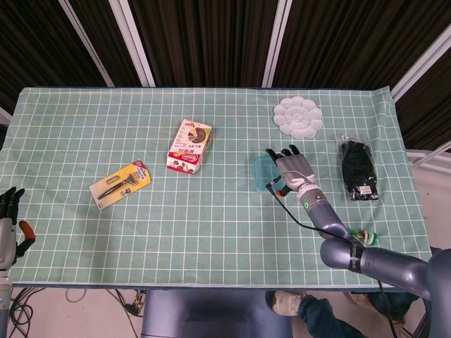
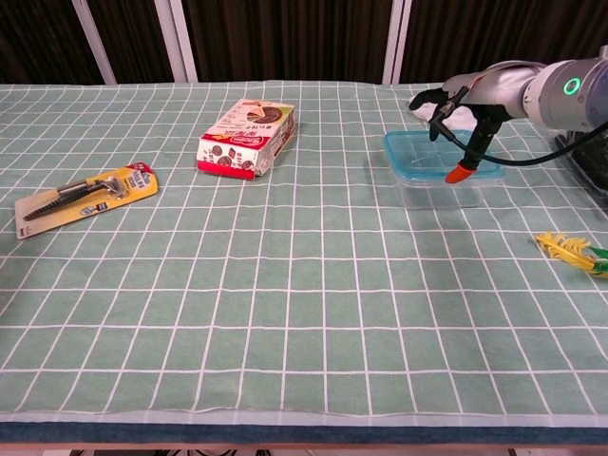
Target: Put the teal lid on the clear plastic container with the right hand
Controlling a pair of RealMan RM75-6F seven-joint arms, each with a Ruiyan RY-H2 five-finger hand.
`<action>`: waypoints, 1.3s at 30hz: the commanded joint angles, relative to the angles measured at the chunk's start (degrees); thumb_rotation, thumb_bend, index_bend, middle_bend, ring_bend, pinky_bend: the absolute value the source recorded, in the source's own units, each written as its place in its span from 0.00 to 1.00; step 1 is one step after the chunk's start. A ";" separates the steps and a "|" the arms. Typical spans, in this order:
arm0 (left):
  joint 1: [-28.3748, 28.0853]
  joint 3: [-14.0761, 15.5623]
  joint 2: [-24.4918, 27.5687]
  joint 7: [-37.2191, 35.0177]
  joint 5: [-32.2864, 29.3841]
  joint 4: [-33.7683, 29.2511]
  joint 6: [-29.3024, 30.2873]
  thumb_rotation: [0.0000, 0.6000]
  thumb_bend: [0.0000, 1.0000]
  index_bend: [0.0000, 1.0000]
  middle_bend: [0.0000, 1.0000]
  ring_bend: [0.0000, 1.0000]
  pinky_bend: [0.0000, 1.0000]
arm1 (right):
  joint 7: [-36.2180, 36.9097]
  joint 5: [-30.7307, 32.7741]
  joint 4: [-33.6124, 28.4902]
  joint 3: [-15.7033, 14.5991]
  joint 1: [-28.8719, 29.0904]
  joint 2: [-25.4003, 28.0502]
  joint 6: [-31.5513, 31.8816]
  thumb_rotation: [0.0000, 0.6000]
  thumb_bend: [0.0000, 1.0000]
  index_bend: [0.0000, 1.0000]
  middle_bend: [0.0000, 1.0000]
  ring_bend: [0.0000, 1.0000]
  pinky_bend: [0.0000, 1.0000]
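Note:
The teal lid [image 2: 418, 153] lies on top of the clear plastic container [image 2: 435, 194] at the right of the table. My right hand [image 2: 463, 93] hovers over the lid with its fingers spread, and its orange thumb tip points down to the lid's near rim. In the head view the right hand [image 1: 292, 170] covers the right part of the container, and about the lid's left half [image 1: 259, 172] shows. Whether the hand presses on the lid I cannot tell. My left hand [image 1: 8, 227] hangs off the table's left front corner, holding nothing.
A snack box [image 2: 247, 139] lies left of the container, and a carded tool pack [image 2: 84, 193] further left. A white palette [image 1: 298, 116] and a black packet [image 1: 358, 170] sit at the right rear. A yellow-green feather toy [image 2: 572, 253] lies near the right front.

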 commanded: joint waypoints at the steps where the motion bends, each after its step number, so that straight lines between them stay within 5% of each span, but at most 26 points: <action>1: -0.02 0.04 0.00 0.03 0.03 -0.02 -0.03 1.00 0.79 0.06 0.00 0.00 0.00 | 0.02 0.10 -0.08 -0.15 0.06 -0.03 0.12 1.00 0.27 0.00 0.49 0.15 0.00; 31: -0.11 0.11 -0.05 0.42 -0.30 0.01 0.02 1.00 0.79 0.06 0.00 0.00 0.00 | 0.10 0.58 -2.86 -1.79 -0.02 1.45 1.40 1.00 0.27 0.00 0.49 0.13 0.00; 39: -0.14 0.14 0.02 0.37 -0.37 -0.04 -0.08 1.00 0.79 0.06 0.00 0.00 0.00 | -1.70 2.47 -4.61 -2.52 0.60 2.86 1.85 1.00 0.27 0.00 0.37 0.08 0.00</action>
